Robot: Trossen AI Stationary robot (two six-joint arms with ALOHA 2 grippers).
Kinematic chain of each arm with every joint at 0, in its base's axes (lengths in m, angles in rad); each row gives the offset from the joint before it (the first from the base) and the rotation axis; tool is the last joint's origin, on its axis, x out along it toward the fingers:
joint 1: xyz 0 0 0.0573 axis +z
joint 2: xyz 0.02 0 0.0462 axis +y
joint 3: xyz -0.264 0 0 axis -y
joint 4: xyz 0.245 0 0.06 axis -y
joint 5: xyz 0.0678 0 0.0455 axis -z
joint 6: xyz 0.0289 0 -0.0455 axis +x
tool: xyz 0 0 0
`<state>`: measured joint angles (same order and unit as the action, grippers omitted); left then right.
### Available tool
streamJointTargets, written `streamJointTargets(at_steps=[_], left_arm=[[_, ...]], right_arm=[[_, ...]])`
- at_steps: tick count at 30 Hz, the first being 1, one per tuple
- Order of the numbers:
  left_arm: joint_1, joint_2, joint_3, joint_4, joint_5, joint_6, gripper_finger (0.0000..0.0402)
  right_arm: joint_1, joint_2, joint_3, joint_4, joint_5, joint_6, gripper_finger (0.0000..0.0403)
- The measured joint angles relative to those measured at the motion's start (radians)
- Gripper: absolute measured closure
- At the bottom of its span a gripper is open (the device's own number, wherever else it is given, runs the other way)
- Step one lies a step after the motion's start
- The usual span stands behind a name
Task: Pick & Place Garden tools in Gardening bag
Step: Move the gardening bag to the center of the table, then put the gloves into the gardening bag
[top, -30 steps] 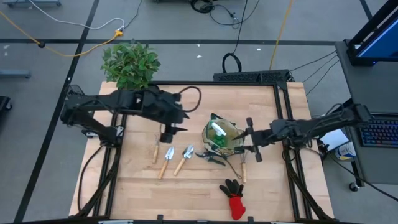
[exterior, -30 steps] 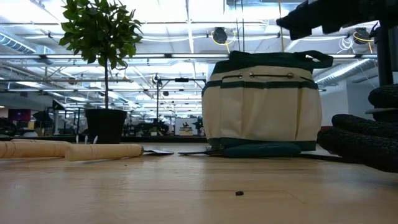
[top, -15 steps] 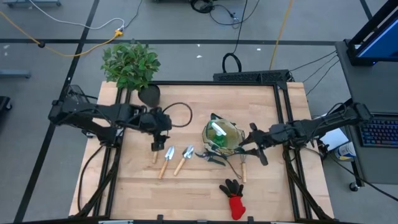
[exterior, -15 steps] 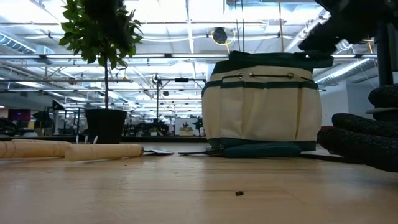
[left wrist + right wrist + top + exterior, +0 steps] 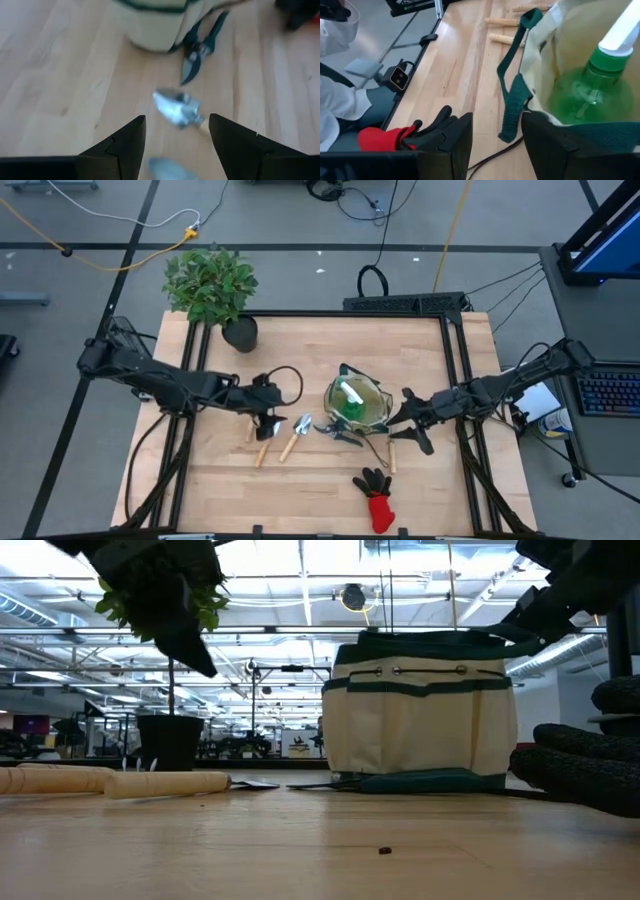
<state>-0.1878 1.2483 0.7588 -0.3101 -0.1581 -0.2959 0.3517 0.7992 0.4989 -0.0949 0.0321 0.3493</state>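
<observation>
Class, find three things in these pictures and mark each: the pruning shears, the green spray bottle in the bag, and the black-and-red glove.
pruning shears (image 5: 199, 50): left wrist view, at the pivot.
green spray bottle (image 5: 587, 95): right wrist view, on its green body.
black-and-red glove (image 5: 378, 498): high view, where black meets red.

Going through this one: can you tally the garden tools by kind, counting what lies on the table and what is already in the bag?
Wooden-handled hand tools: 4
Pruning shears: 1
Black-and-red glove: 1
Green bottle, inside the bag: 1
Total: 7
</observation>
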Motion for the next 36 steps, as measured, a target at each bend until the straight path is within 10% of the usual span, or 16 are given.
streamJointTargets(at_steps=[18,36], left_arm=[[-0.077,0.009,-0.046,0.208,0.000,0.034,0.0176],[-0.076,0.009,-0.046,0.209,-0.001,0.031,0.0176]], right_arm=[[0.061,-0.010,0.001,0.169,-0.007,0.014,0.0243],[0.307,0.437,0.000,0.453,0.026,0.688,0.0243]])
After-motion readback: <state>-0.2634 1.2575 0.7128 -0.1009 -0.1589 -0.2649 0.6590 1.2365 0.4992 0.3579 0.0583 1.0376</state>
